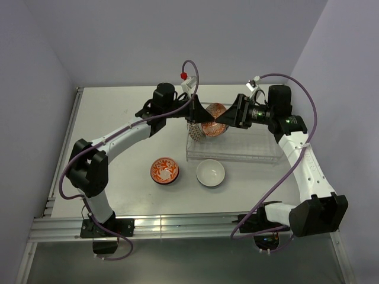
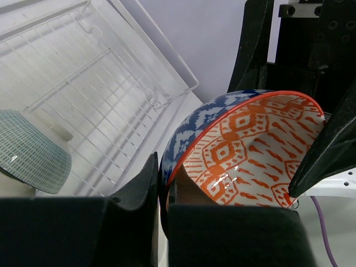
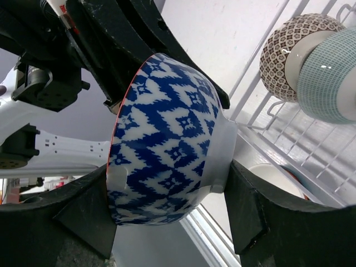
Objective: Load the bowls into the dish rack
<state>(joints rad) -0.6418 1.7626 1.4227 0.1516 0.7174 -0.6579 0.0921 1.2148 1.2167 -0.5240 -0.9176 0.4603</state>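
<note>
A blue and orange bowl (image 1: 214, 119) is held in the air between the two claws, above the left end of the rack (image 1: 251, 155). The outside of this bowl is painted blue and white, and the inside is orange with a white pattern. The bowl is turned on its side, so that its opening is directed to the left arm.

The left claw (image 2: 164, 207) is pressed together on the rim of the bowl: one finger is seen against the outside wall and the other one against the inside. The right claw (image 3: 167, 173) is closed around the same bowl from the other side, with one finger at the rim and one at the white foot.

Inside the rack, two bowls are standing on edge at its left end: a brown-patterned bowl (image 3: 289, 47) and, just beside it, a pale green bowl (image 3: 334, 78).

On the desk (image 1: 118, 118), in front of the rack, an orange-red bowl (image 1: 164, 170) and a white bowl (image 1: 211, 173) are placed upright, near each other but not touching.
</note>
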